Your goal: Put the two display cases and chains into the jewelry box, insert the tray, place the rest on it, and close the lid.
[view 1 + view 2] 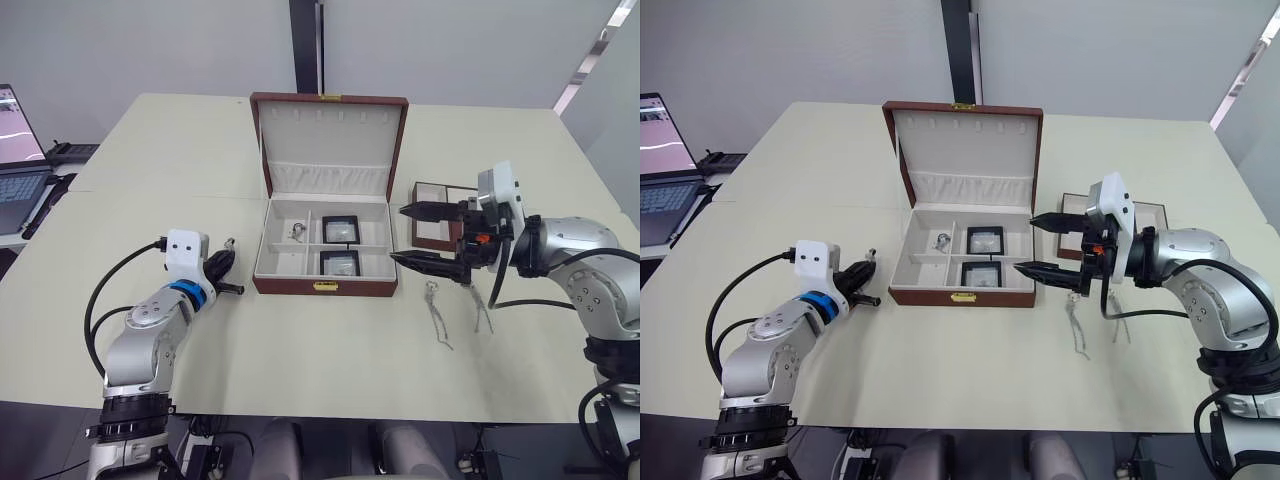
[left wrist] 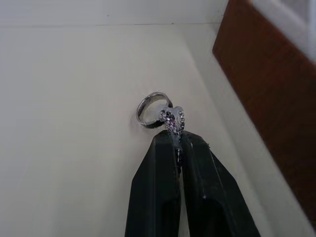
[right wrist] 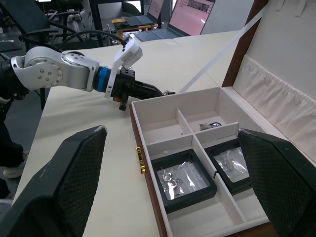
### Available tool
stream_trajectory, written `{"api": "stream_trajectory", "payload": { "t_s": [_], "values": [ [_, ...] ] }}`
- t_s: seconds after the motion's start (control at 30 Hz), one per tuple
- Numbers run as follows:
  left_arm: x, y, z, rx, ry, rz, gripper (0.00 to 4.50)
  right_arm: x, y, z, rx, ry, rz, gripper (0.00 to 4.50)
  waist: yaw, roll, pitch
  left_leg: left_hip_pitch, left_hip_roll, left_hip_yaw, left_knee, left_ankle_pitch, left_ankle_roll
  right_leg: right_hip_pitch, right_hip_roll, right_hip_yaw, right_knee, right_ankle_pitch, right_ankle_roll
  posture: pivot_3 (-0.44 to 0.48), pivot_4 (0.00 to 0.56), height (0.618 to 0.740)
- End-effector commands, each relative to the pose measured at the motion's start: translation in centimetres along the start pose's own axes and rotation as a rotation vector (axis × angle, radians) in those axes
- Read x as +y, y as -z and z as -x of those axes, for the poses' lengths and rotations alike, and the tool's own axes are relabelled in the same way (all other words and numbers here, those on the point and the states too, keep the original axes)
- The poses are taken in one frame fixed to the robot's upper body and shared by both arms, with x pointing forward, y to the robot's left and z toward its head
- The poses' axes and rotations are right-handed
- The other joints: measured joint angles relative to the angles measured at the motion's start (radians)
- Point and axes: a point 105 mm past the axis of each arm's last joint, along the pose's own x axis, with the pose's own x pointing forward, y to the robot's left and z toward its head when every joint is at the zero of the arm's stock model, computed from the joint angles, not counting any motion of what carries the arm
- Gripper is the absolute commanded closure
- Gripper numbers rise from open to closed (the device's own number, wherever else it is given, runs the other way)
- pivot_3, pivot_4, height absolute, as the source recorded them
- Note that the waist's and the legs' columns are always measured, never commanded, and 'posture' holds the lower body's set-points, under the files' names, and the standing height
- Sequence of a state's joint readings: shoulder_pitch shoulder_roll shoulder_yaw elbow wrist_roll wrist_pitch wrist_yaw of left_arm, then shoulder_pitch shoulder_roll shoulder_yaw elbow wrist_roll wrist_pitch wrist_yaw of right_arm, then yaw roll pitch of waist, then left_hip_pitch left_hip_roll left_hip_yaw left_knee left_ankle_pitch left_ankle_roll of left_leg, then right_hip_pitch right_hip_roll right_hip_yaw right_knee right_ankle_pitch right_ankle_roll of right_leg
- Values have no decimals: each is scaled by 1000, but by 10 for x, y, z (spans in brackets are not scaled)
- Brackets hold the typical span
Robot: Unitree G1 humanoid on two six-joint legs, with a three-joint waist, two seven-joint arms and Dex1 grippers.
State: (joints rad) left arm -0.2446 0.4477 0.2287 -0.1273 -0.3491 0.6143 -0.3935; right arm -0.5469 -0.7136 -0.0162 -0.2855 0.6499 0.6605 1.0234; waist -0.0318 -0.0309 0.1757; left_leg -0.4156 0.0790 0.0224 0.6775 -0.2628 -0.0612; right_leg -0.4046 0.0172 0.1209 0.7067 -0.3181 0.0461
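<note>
— Where is the chain (image 2: 170, 120)?
— It is lying loose on the table beside the jewelry box (image 1: 325, 286). It is judged light and limp.
— The right end effector (image 1: 422, 236)?
— Wide open, empty.

My two arms are brushed silver metal with rounded joint housings. The left arm (image 1: 150, 335) carries a blue ring at the wrist, a white boxy camera block above it and a black cable looping alongside. The right arm (image 1: 585, 255) has a white wrist block, orange-red accents and black cabling. Fingers (image 3: 59, 182) are black, with textured pads.
</note>
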Motion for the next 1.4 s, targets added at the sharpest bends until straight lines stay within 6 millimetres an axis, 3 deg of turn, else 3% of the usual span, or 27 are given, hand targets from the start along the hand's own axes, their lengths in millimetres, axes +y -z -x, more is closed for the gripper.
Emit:
{"api": "stream_trajectory", "payload": {
  "t_s": [0.03, 0.17, 0.3, 0.6, 0.93, 1.4],
  "values": [
    [-4, -42, 12, -91, 60, -45, 4460, -4, -17, 7, -39, 32, 76, 0, 0, 0, 0, 0, 0, 0, 0, 0, 0, 0, 0, 0, 0, 0, 0, 0, 150, 740],
    [-6, -61, 22, -80, 125, -95, 4460, -5, -19, 7, -50, 53, 89, 0, -2, 0, 0, 0, 0, 0, 0, 0, 0, 0, 0, 0, 0, 0, 0, 0, 150, 740],
    [-18, -88, 35, -63, 299, -175, 4460, -5, -19, 10, -67, 90, 99, 0, -2, -1, 1, 0, 0, 0, 0, 0, 0, 0, 0, 0, 0, 0, 0, 0, 150, 740],
    [-35, -130, 39, -40, 578, -258, 4460, 4, -13, 22, -45, 150, 99, 0, 0, 0, 1, -1, 0, -1, 0, 0, 0, 0, 1, -1, -2, 0, 0, 0, 150, 740],
    [-51, -119, 23, 52, 757, -311, 4460, 13, -8, 26, -36, 214, 95, 0, 0, 0, 1, -1, 0, -1, 0, 0, 0, -1, 2, -1, -2, 0, 0, 0, 150, 740],
    [-52, -69, 9, 147, 784, -257, 4460, 20, -6, 27, -35, 245, 79, 0, -1, 0, 1, -1, 0, -1, 0, 0, 0, -1, 2, 0, -1, 0, 0, 0, 150, 740]
  ]
}}
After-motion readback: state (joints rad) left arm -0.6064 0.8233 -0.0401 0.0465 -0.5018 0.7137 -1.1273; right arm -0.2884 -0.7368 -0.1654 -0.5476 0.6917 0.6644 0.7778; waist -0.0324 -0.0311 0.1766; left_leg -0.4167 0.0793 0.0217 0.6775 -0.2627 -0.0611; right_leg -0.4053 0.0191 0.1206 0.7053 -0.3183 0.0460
